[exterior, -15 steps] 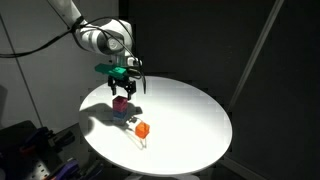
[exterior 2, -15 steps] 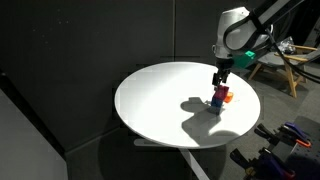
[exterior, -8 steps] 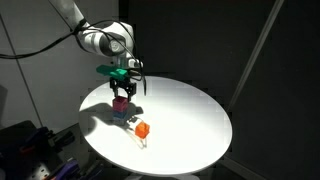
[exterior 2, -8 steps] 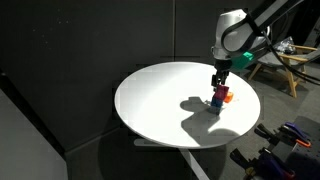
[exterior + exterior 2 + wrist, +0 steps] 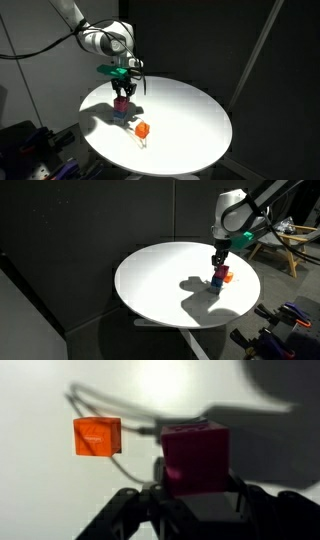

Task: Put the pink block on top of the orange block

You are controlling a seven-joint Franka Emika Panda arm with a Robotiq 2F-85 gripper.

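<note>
Straddling the pink block [image 5: 195, 457] with my gripper [image 5: 122, 92], I have it clenched; next comes lifting toward the orange block [image 5: 97, 436].

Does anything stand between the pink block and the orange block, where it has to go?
Nothing visible does. The pink block sits between the fingers of the gripper; the orange block stands apart beside it, with only table surface between.

No text, label, brand, number or sign is showing legibly in any of the views; nothing readable is appearing on any surface.
</note>
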